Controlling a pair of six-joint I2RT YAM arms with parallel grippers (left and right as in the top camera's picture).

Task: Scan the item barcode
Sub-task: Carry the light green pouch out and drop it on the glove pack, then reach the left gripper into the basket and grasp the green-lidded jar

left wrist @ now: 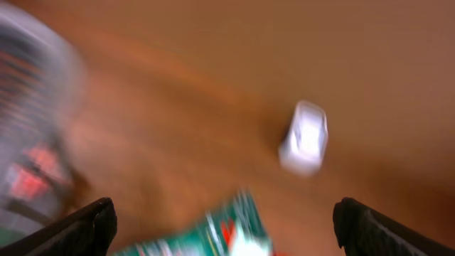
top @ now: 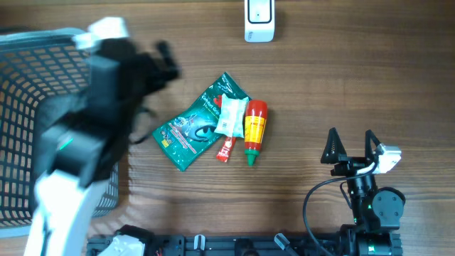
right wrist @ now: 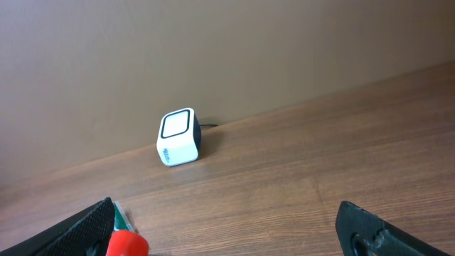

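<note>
A white cube-shaped barcode scanner [top: 259,20] stands at the far edge of the wooden counter [top: 355,71]. Nearer than the scanner, slightly to its left, a green foil packet [top: 190,128], an overlapping white-and-red sachet [top: 229,117] and a red-and-yellow sauce bottle [top: 254,128] lie together. A grey mesh basket [top: 28,107] sits far left of the scanner. The blurred left tool [left wrist: 224,213], left of the scanner, gapes empty. The right tool [top: 352,139], nearer and right of it, is spread wide and holds nothing.

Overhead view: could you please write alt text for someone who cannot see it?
A green packet, a sachet and a sauce bottle lie mid-table, a white scanner at the far edge. Blurred left arm over a basket; right pincer open.
</note>
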